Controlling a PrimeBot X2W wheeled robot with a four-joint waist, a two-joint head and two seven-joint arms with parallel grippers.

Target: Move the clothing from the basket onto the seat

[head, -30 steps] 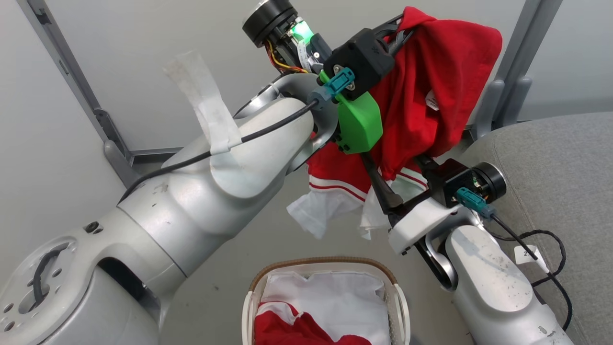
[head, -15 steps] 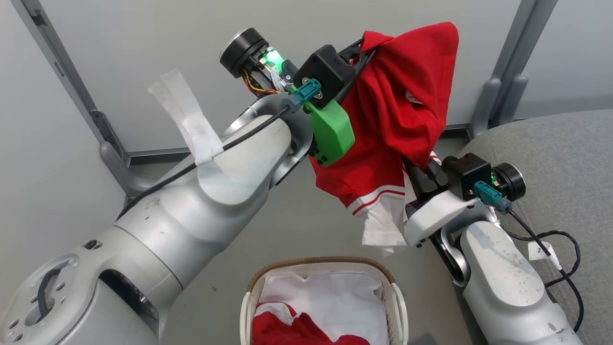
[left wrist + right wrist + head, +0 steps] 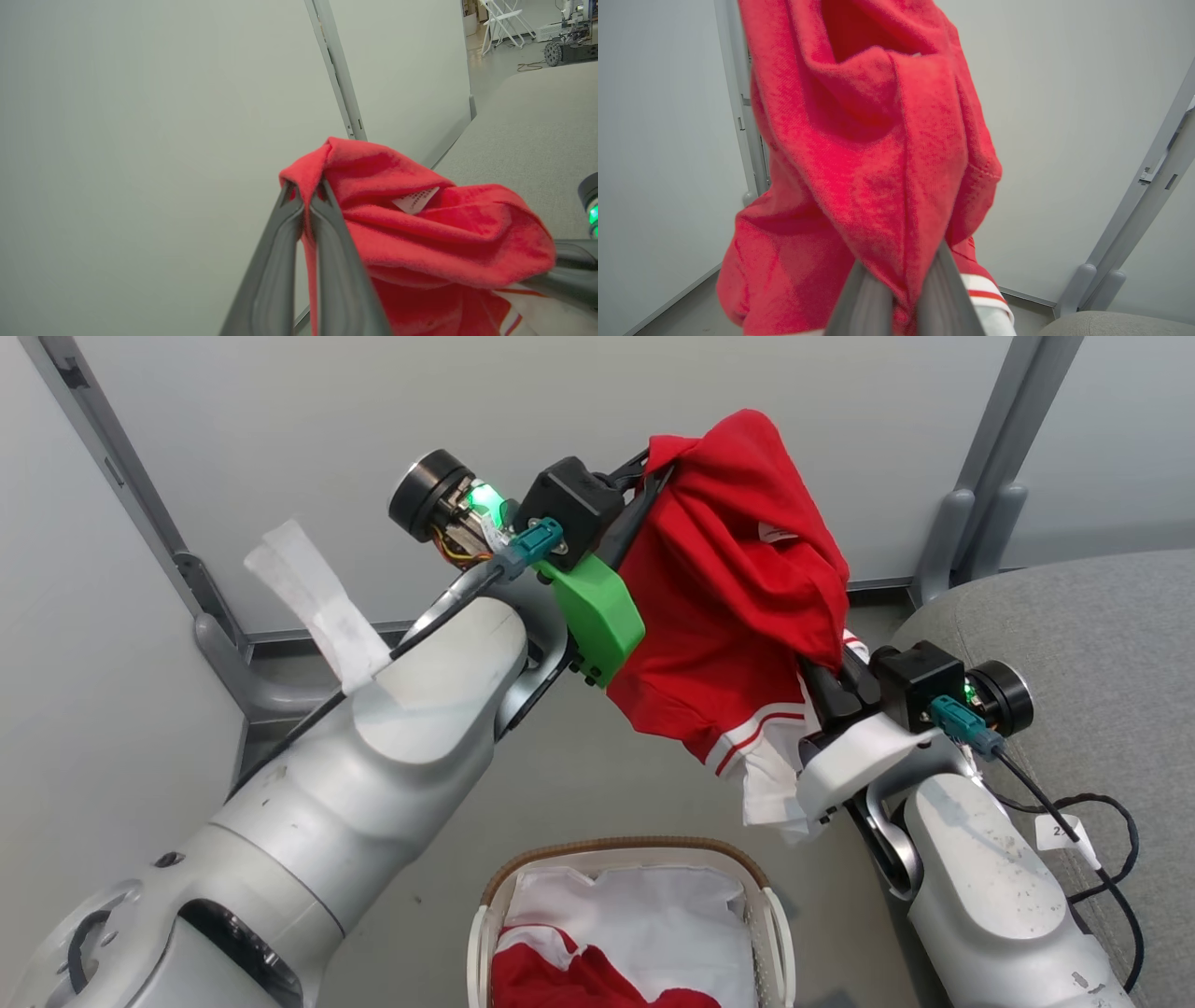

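Your left tool (image 3: 306,186) and right tool (image 3: 903,275) both pinch one soft red garment (image 3: 738,597) aloft, not yet on the grey woven seat (image 3: 1102,616); a second red garment (image 3: 579,980) lies in the white perforated basket (image 3: 635,845) below them.

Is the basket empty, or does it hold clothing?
Not empty: a red garment lies on the white lining inside the basket.

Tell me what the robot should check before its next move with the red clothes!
1. Is the left gripper shut on the red garment? ok.
2. Is the right gripper shut on its lower part? ok.
3. Does the garment hang clear of the basket? ok.
4. Is the garment over the seat? not ok, it hangs beside it.
5. Is the basket emptied? not ok, more red clothing lies inside.
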